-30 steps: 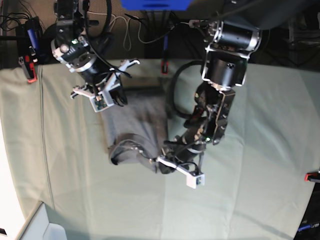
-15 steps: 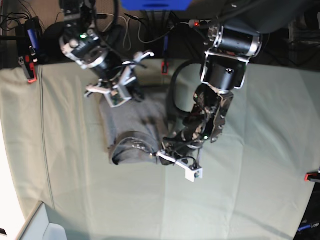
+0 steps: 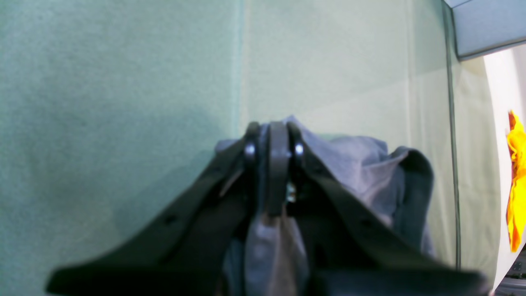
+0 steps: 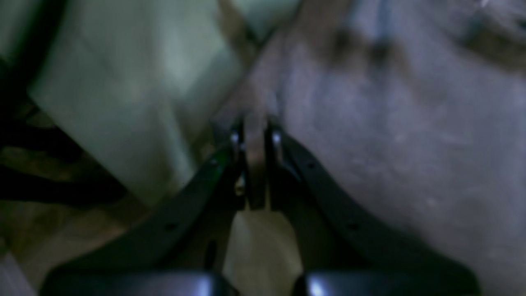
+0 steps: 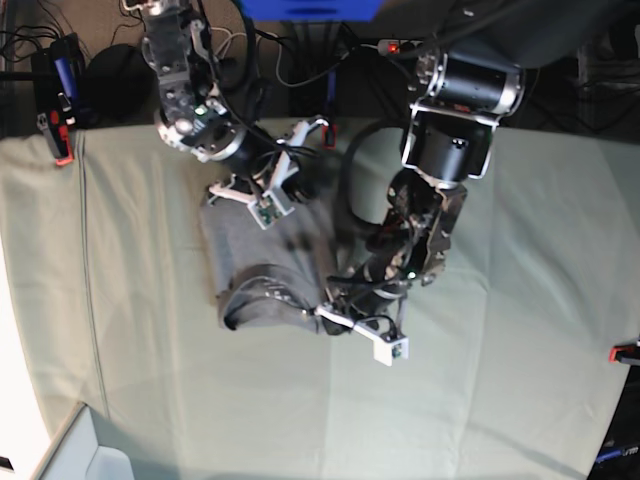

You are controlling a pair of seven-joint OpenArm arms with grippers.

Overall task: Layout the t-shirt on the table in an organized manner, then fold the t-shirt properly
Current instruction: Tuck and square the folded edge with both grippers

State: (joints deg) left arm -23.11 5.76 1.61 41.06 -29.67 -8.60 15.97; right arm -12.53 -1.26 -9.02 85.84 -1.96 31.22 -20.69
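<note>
Right end effector (image 5: 285,185) shifted rightward, both wrist views showing t-shirt (image 5: 262,262) pinched

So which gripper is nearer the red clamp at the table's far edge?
Right. The right gripper grips the t-shirt at its far end, close to the red clamp. The left gripper pinches the shirt's near edge, farther away.

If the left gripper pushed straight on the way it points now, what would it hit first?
The left gripper is shut on a fold of the t-shirt. More shirt bunches just beyond the tips; past that only the table cloth shows. So probably shirt first, though depth is unclear.
</note>
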